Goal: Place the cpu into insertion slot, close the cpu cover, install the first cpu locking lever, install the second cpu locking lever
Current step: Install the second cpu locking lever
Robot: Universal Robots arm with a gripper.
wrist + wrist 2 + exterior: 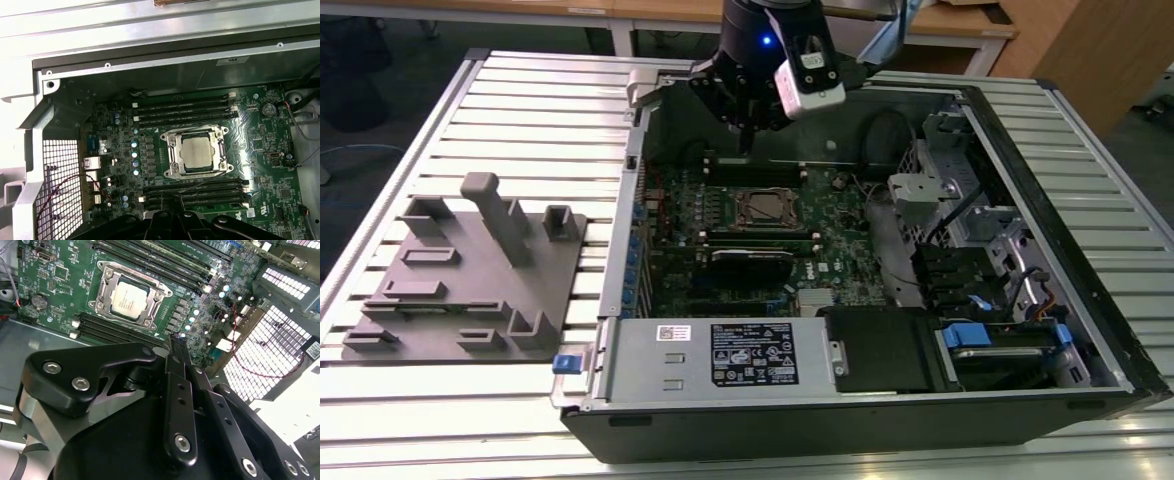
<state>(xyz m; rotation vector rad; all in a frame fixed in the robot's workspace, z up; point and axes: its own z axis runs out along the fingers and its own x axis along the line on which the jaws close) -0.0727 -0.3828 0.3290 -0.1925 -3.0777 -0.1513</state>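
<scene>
My pincer hangs above the open computer case, its fingers pressed together with nothing between them, narrowed, I judge, so they can pass among the parts; just beyond their tips lie the black memory slots on the green motherboard; past those sits the cpu, flat in the insertion slot, its silvery top showing through the window of the cpu cover, which lies down over it and so pins it level; whether the locking levers are latched I cannot tell; off on the exterior view's left, on the slatted table, rests a grey fixture tray.
</scene>
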